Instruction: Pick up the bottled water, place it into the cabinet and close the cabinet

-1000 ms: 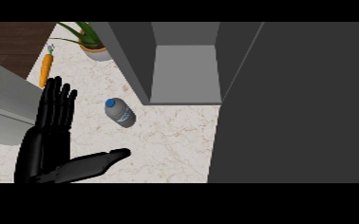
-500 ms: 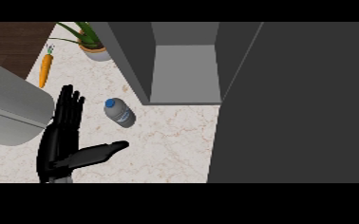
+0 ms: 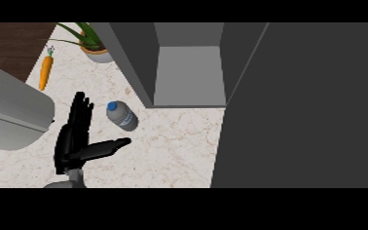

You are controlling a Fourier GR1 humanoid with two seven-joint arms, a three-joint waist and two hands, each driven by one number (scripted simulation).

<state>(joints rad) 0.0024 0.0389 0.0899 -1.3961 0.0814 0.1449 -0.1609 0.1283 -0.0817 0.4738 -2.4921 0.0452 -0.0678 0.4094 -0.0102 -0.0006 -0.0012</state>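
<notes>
Extras on the marble worktop (image 3: pixel 165 146)
We see a carrot (image 3: pixel 45 73) lying near a potted plant (image 3: pixel 97 53), to its left

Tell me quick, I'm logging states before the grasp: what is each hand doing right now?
Left hand: open, holding nothing, just left of the bottle.
Right hand: not in view.

A kitchen: marble counter (image 3: pixel 173 146), cabinet (image 3: pixel 188 73), carrot (image 3: pixel 45 72), potted plant (image 3: pixel 97 51).

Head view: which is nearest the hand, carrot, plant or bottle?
The blue-capped bottled water, just right of the left hand; carrot and potted plant lie farther back.
</notes>
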